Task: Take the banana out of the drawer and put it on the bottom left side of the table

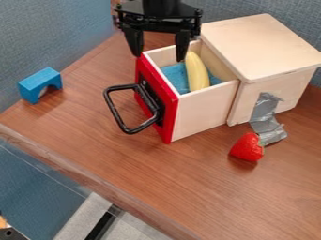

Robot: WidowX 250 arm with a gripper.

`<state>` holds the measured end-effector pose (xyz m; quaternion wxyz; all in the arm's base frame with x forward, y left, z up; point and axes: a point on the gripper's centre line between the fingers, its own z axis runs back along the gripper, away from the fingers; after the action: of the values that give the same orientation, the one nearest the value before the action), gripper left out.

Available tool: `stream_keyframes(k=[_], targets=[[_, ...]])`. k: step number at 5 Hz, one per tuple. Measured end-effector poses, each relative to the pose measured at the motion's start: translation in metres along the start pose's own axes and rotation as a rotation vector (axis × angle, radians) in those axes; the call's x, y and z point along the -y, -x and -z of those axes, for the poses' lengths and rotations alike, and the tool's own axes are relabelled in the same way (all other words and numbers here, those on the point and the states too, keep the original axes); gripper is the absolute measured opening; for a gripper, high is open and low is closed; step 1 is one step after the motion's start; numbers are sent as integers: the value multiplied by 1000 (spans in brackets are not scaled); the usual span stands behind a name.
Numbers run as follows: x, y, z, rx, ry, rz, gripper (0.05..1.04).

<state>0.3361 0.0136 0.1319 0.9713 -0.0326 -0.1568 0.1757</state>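
In the camera view, find the gripper (159,57) pointing down from the top edge, with jaws parted wide and nothing in their hold. Probably spread to make room for straddling the banana (197,72), but not lined up with it: see one jaw by the red front (171,113), the other just left of the banana. Cannot tell the height above the drawer (203,112).

Look below and right of the jaws for the banana, lying inside the drawer on a blue lining (177,77); drawn out from the wooden cabinet (260,44), presumably to allow a grasp from above. Note the black handle (115,111) below the jaws, jutting out as a possible snag.

Farther right and lower, notice grey tape (266,117) running from cabinet to worktop (125,159), likely to stop any sliding. Near its lower end, spot a strawberry (248,147); lower left of the jaws, a blue arch block (39,80), well apart from the drawer.

Next, shift the jaws right, close across the banana, lift clear of the walls, then aim lower left.
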Motion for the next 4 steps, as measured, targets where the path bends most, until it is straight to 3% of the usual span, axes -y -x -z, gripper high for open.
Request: stream_keyframes(k=[1, 2, 4], targets=[[4, -4, 15, -4, -4, 8, 1001], [9, -9, 19, 31, 8, 22, 1001], [28, -13, 33, 43, 28, 75, 1001]])
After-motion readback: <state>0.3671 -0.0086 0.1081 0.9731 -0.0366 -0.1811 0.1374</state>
